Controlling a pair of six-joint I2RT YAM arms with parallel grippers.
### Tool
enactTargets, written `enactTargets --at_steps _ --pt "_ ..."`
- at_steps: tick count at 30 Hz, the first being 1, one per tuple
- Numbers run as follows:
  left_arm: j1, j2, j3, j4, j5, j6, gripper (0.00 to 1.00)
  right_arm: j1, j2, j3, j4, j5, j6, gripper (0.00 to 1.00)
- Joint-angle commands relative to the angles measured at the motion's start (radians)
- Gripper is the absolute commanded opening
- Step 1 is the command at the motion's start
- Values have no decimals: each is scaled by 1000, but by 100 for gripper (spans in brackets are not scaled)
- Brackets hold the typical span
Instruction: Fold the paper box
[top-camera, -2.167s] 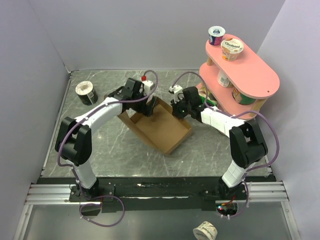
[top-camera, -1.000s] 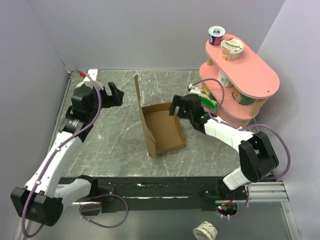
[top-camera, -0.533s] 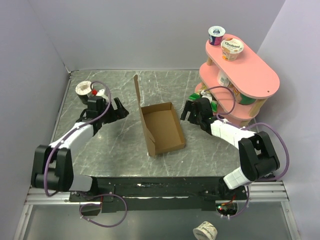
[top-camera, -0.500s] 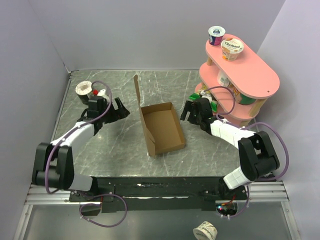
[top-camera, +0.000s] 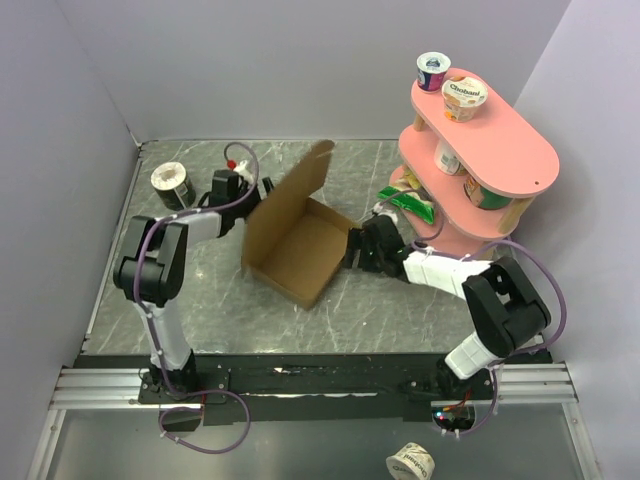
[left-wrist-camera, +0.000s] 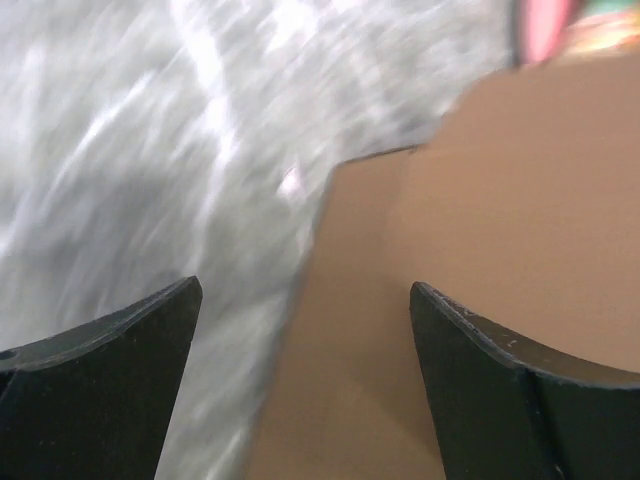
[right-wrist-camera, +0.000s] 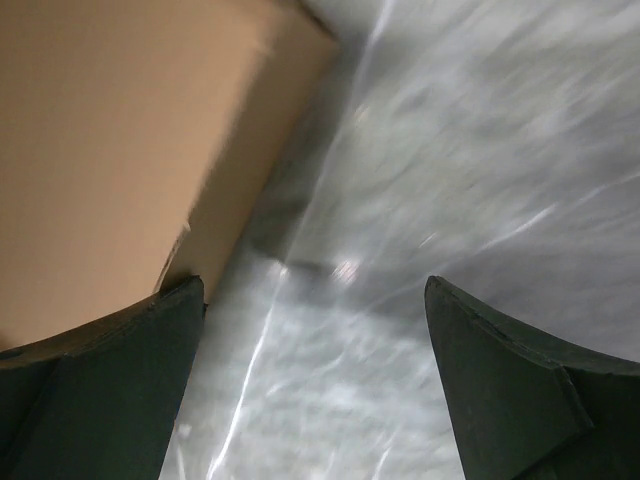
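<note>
The paper box (top-camera: 300, 250) is a brown cardboard tray lying at an angle mid-table, its lid flap (top-camera: 292, 195) raised and leaning back to the left. My left gripper (top-camera: 256, 192) sits just behind that flap, open; in the left wrist view the blurred brown cardboard (left-wrist-camera: 480, 250) fills the right side ahead of the left gripper (left-wrist-camera: 305, 300), with nothing gripped. My right gripper (top-camera: 353, 250) is at the box's right wall, open. In the right wrist view the box's corner (right-wrist-camera: 120, 150) lies by the left finger (right-wrist-camera: 110, 380) of the right gripper (right-wrist-camera: 315, 290).
A pink two-tier shelf (top-camera: 500, 150) with yogurt cups stands at the back right, with a green packet (top-camera: 408, 203) at its foot. A small tub (top-camera: 172, 183) sits at the back left. Grey walls close the table on three sides.
The box has turned and slid left, and its upright lid now leans back. The left gripper has swung down to the lid's back. The right gripper has moved left to the box's wall.
</note>
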Motion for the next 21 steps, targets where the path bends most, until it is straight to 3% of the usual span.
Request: enactTargets --at_steps 1,7,13,17,18,21 --pt "-11 81 126 107 194 12 91 90 -46 -13 6 -65 71 97" --pt "15 148 272 90 212 74 95 163 -195 -49 -49 -45 121 98" --pt "168 71 373 40 143 84 98 82 -397 -36 -24 -57 -163 100" --pt "225 -42 366 -30 18 133 99 -103 -408 -29 109 -300 -324 100" --pt "272 -97 349 -30 4 133 99 -131 -405 -39 209 -362 -343 100" --pt "348 -237 197 50 1 62 99 -194 -368 -16 340 -483 -412 100"
